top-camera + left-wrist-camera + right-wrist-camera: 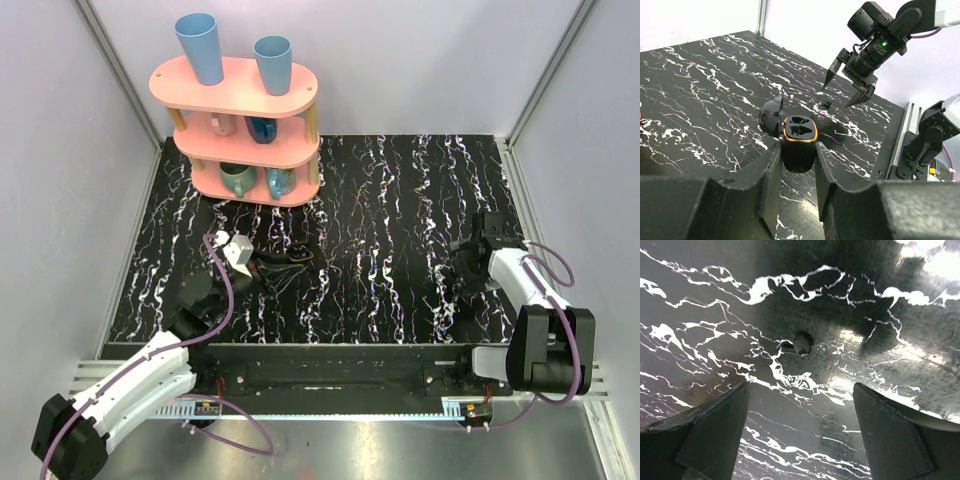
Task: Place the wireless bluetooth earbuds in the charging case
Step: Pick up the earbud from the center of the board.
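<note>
The left jaws are clamped on the charging case, holding it upright with its lid thrown open toward 10 o'clock, probably so that the two sockets, seemingly empty, face up and stay steady. At the case's 1 o'clock, one dark earbud lies on the counter. The right jaws hang spread apart above it, placed to straddle and pinch it.

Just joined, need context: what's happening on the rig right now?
The left tool is shut on the charging case, whose lid is open and whose two sockets look empty. The right tool hangs open just above one small dark earbud lying on the marbled table, not yet gripping it. No second earbud shows in any view.
</note>
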`<state>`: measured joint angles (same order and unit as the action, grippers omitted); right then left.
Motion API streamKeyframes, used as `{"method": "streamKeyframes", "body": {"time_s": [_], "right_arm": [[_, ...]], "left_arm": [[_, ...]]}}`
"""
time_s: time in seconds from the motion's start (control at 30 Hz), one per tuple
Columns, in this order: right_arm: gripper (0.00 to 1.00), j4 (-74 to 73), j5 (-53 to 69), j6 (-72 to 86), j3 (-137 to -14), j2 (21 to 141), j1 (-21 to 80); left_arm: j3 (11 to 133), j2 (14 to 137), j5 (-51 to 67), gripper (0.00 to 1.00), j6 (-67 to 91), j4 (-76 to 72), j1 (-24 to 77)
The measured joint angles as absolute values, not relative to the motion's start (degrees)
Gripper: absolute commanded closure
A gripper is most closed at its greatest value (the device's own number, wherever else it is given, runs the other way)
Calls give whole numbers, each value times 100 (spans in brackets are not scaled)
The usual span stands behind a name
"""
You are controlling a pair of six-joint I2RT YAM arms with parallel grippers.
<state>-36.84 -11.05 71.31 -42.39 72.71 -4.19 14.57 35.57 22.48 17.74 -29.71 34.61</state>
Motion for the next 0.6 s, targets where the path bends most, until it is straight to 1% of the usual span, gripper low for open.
{"method": "streamKeyframes", "body": {"time_s": [0.03,0.07,0.1,0.17,0.27,0.43,0.6], "right_arm": [[15,-3664,-1026,7181,-4219,7330,-419],[24,-3627,-937,7242,-4185,7373,-419],[26,-3579,-878,7303,-4141,7384,-419],[25,-3516,-840,7428,-4091,7382,-419],[30,-3395,-878,7644,-3990,7336,-419],[34,-3361,-1035,7955,-3918,7168,-419],[34,-3227,-1199,8154,-3918,7231,-419]], "left_arm": [[1457,3548,2246,100,1769,-2958,3461],[1457,3535,2246,100,1765,-2939,3461],[1457,3524,2246,100,1754,-2930,3461],[1457,3507,2244,100,1741,-2910,3461],[1457,3492,2231,100,1730,-2899,3461],[1457,3505,2226,100,1732,-2910,3461],[1457,3610,2228,100,1734,-2950,3461]]}}
